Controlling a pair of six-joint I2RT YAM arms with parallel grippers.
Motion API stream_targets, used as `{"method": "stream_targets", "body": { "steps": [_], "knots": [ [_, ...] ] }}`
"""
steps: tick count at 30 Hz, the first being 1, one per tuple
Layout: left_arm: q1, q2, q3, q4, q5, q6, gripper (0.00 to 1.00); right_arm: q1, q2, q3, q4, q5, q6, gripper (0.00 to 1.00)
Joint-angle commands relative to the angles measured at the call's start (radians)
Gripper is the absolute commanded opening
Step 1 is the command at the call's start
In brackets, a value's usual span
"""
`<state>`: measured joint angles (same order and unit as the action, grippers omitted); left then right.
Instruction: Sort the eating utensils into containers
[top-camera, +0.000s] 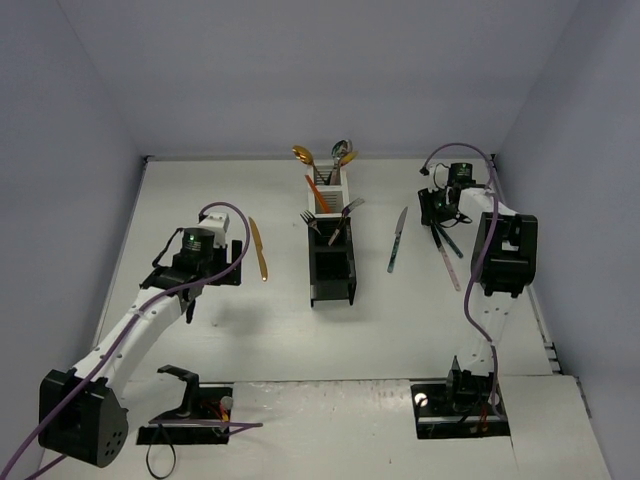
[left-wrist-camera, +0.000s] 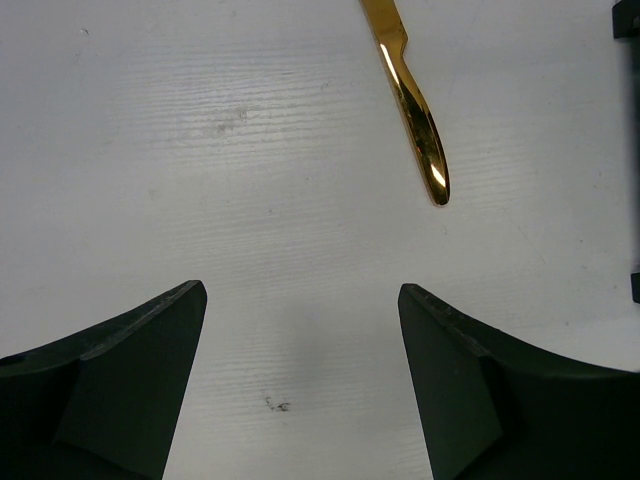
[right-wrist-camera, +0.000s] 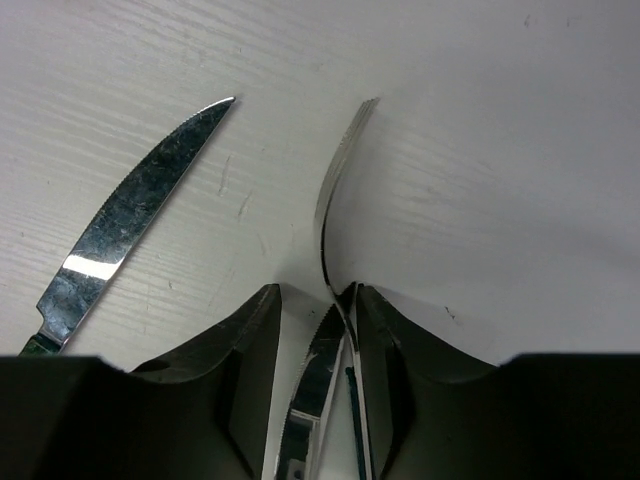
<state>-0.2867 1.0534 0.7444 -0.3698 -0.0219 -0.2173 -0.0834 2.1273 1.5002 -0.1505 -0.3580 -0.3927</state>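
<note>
The containers (top-camera: 331, 262) stand in a row at mid table, two white bins at the back and two black at the front. The bins hold a gold spoon (top-camera: 301, 155), other spoons (top-camera: 342, 152) and forks (top-camera: 318, 222). My left gripper (top-camera: 205, 265) is open and empty above the table (left-wrist-camera: 302, 295); a gold knife (top-camera: 259, 248) lies just ahead to its right (left-wrist-camera: 415, 110). My right gripper (top-camera: 437, 210) is down at the table, jaws narrowly apart (right-wrist-camera: 312, 300) around a silver knife blade (right-wrist-camera: 318, 375) and a fork on edge (right-wrist-camera: 335, 190) against the right finger.
A teal-handled knife (top-camera: 397, 240) lies right of the bins and shows in the right wrist view (right-wrist-camera: 120, 220). Pink and teal utensils (top-camera: 448, 250) lie by the right arm. Walls close in the table at the back and sides.
</note>
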Motion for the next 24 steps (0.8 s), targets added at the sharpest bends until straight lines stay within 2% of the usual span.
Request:
{"method": "stream_targets", "body": {
  "steps": [1, 4, 11, 17, 24],
  "knots": [
    [0.004, 0.0, 0.055, 0.017, 0.011, -0.005, 0.75, 0.011, 0.007, 0.038, -0.024, -0.012, -0.032, 0.26],
    [0.004, 0.0, 0.055, 0.014, 0.01, -0.004, 0.75, 0.014, 0.013, 0.043, -0.026, 0.012, -0.043, 0.1],
    [0.004, 0.0, 0.054, 0.012, 0.01, -0.004, 0.75, 0.04, -0.024, 0.102, -0.027, 0.034, -0.064, 0.0],
    [0.004, 0.003, 0.057, 0.014, 0.014, -0.004, 0.75, 0.082, -0.154, 0.17, -0.024, 0.04, -0.074, 0.0],
    [0.004, -0.003, 0.058, 0.017, 0.016, -0.005, 0.75, 0.184, -0.389, 0.191, -0.024, 0.064, -0.083, 0.0]
  ]
}}
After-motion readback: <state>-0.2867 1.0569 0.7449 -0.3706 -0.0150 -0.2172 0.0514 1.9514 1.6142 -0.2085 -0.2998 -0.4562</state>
